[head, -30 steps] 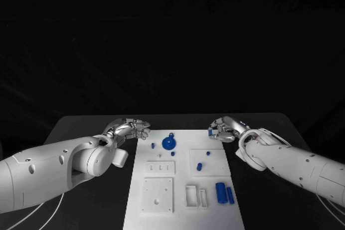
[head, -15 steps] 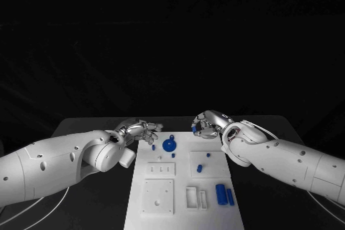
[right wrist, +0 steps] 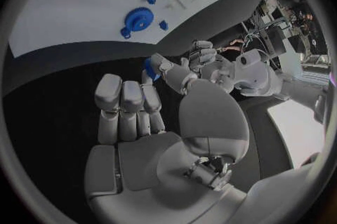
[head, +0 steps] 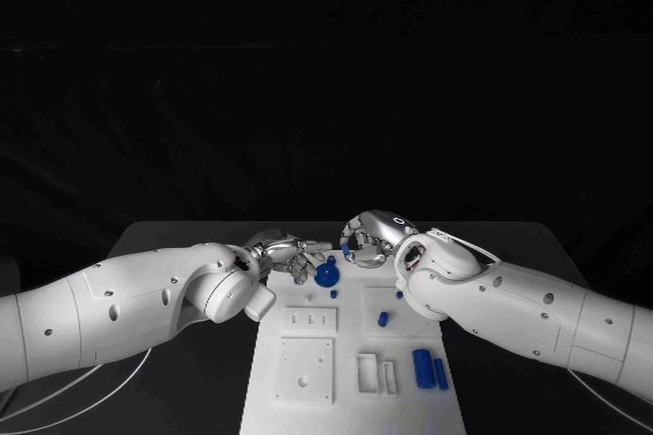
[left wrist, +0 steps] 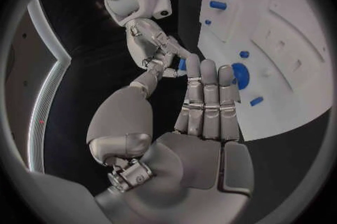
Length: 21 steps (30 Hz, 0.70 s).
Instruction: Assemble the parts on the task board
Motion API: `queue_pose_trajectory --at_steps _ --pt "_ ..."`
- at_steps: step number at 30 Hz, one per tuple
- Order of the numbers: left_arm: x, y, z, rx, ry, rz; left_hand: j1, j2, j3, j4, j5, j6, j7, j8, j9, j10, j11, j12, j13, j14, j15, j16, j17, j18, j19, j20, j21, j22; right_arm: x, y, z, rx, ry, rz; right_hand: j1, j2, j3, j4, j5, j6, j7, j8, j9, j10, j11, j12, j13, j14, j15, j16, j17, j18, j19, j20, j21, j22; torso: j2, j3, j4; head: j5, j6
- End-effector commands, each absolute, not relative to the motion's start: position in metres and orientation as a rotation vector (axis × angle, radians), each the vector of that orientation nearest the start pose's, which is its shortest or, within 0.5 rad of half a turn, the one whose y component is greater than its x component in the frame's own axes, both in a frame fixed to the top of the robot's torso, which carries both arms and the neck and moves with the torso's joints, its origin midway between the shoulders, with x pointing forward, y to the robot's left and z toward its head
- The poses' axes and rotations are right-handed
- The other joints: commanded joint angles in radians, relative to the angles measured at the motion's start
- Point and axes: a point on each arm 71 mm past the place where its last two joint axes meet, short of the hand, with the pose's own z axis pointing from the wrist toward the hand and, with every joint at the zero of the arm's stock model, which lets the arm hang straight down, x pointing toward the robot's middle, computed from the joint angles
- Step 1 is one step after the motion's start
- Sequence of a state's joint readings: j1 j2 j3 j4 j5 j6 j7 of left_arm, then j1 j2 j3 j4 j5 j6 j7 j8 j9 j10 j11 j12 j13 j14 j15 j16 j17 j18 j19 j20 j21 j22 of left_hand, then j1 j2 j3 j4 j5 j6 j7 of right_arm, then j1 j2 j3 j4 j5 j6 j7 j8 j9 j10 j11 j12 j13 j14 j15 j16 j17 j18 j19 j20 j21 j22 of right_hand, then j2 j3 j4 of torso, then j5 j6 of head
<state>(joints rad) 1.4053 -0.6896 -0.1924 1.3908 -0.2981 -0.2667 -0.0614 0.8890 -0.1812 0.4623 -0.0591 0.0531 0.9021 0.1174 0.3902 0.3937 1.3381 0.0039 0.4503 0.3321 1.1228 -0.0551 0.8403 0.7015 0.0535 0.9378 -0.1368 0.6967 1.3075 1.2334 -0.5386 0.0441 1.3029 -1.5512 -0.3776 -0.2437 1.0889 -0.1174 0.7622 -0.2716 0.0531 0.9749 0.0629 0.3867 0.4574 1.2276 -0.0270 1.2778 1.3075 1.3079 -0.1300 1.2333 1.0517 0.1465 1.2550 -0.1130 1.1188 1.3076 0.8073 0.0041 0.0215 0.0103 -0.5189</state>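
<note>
**Two hands meet over the far end of the task board**

The right hand (head: 365,239) hovers at the far end of the task board (head: 351,378), its fingers curled in with a small blue part (right wrist: 150,69) pinched between thumb and fingertip, as the right wrist view shows. The left hand (head: 289,251) sits just beside it, above the board's far left corner, its fingers lying straight and side by side in the left wrist view (left wrist: 204,103); it holds nothing.

Just below and between the two hands lies the blue gear (head: 328,275), flat on the board, with a small blue peg (head: 332,292) just beside it toward the robot. Nearer the robot, a blue pin (head: 384,317) rests on a raised white block, and two blue cylinders (head: 428,369) lie side by side near the board's right edge, well apart from both hands.

Compared with a second ago, both arms have swung inward: the hands then stood off either side of the board, well apart, and now nearly meet above its far end. The parts on the board lie as they did.
</note>
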Motion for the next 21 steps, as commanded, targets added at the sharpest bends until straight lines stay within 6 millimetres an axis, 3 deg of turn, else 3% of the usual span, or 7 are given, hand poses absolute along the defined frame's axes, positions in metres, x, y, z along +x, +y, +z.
queue_pose_trajectory --at_steps 1,8,21 --pt "0.526 0.169 -0.162 -0.799 1.899 -1.072 -0.011 -0.005 0.007 0.018 -0.004 0.002 -0.001 -0.007 -0.002 -0.013 0.003 0.007 0.003 -0.012 0.003 0.001 -0.006 0.006 -0.013 -0.013 0.003 0.02 0.533 -0.105 -0.144 -0.142 1.504 0.57 -0.004 -0.002 0.008 0.0 -0.004 0.06 0.02 0.008 0.035 0.008 -0.001 0.007 0.033 0.001 -0.005 -0.006 0.0 0.115 0.004 0.001 0.002 0.01 0.0 0.0003 0.0009 0.001 0.001" --pt "0.527 0.168 -0.163 -0.793 1.897 -1.05 -0.017 -0.015 0.021 0.061 -0.004 -0.002 0.003 -0.01 -0.004 -0.035 0.007 0.006 0.009 -0.026 0.01 -0.006 -0.018 0.006 -0.03 -0.007 0.001 0.017 0.524 -0.092 -0.146 -0.179 1.518 0.595 -0.004 -0.003 0.01 0.0 -0.004 0.06 0.02 0.008 0.036 0.009 -0.001 0.007 0.033 0.001 -0.005 -0.006 0.0 0.115 0.005 0.001 0.002 0.01 0.001 0.0015 -0.0014 0.004 0.0" --pt "0.527 0.164 -0.164 -0.77 1.923 -1.049 0.005 -0.001 0.022 0.067 -0.004 -0.001 0.004 -0.009 -0.004 -0.042 0.008 0.007 0.013 -0.029 0.013 -0.007 -0.024 0.007 -0.037 -0.004 0.005 0.018 0.517 -0.081 -0.147 -0.2 1.521 0.621 -0.005 -0.003 0.014 0.0 -0.004 0.06 0.02 0.008 0.037 0.009 -0.001 0.007 0.033 0.002 -0.005 -0.006 0.0 0.115 0.006 0.001 0.002 0.01 0.001 0.0012 -0.0009 0.007 -0.001"
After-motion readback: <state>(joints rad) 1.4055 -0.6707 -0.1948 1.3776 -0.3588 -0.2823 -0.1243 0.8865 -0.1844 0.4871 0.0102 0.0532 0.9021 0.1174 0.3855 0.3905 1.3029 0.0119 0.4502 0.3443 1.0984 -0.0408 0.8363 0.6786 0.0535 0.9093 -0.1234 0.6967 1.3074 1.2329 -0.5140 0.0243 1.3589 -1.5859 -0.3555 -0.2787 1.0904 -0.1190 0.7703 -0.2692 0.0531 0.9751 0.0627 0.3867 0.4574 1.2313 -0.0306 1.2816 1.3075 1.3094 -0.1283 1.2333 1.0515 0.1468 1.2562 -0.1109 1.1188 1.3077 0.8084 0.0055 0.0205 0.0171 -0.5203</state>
